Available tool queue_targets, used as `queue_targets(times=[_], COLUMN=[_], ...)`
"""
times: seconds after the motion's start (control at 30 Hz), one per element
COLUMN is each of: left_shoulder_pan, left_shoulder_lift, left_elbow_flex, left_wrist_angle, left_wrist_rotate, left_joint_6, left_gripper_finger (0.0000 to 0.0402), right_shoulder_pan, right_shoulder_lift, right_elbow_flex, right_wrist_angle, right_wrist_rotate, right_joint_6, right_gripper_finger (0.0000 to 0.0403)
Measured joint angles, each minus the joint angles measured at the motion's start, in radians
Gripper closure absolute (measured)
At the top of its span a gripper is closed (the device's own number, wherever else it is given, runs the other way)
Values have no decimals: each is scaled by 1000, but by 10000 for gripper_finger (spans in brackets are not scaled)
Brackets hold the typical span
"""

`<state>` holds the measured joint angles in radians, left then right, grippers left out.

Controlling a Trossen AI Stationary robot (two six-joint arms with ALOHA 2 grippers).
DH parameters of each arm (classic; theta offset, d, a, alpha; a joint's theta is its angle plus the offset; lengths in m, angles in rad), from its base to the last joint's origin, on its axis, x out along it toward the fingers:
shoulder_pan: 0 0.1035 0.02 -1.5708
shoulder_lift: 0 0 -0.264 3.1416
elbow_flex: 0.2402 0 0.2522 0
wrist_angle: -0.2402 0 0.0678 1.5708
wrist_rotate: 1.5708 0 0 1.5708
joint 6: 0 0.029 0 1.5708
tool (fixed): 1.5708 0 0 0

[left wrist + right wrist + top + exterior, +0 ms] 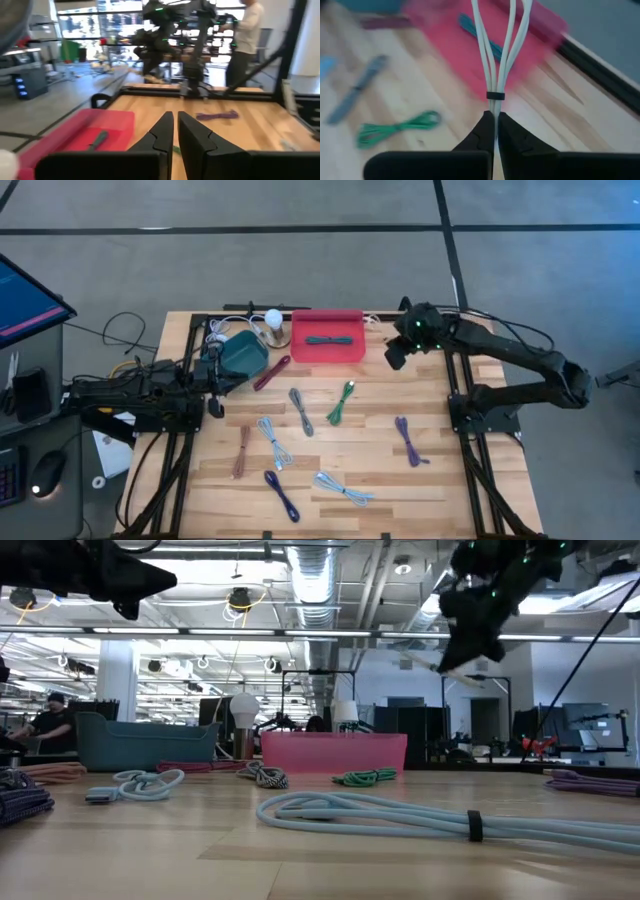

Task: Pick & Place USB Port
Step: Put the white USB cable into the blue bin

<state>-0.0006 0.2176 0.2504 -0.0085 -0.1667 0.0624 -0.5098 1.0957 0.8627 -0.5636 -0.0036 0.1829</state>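
I'm hanging the right gripper (495, 131) above the wooden slatted table (440, 480), at three o'clock of the pink rectangular plastic tray (327, 336), its fingers pinching a bundled white USB cable (499, 50). The teal plastic bin (243, 355) is sitting at the tray's nine o'clock. A green coiled cable (340, 404) is lying at its six o'clock. The left gripper (175, 131) is waiting nearly closed and empty beside the bin.

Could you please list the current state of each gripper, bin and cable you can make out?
right gripper: shut on white cable, raised beside the red bin.
white cable: bundled with a dark tie, held off the table.
left gripper: shut, empty, at the table's left edge.
red bin: holds one dark cable.
teal bin: contents cannot be told.
green cable: coiled, lying on the table.
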Motion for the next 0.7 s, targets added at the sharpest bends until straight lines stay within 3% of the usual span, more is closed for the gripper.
queue_targets(times=[0.17,0.33,0.53,0.7], left_shoulder_pan=[0,0,2,2], left_shoulder_lift=[0,1,50,140], left_elbow_flex=[0,0,0,0], left_wrist_angle=[14,45,51,76], left_wrist_rotate=[-21,-24,-24,-25], left_joint_6=[0,-7,-67,-129], left_gripper_finger=[371,335,284,272], right_shoulder_pan=[138,235,310,358], right_shoulder_lift=[-11,29,139,261], right_elbow_flex=[0,2,2,47], right_wrist_angle=[133,271,450,554], right_wrist_rotate=[0,0,0,0], right_joint_6=[-1,-11,-52,-93], right_gripper_finger=[403,403,403,403])
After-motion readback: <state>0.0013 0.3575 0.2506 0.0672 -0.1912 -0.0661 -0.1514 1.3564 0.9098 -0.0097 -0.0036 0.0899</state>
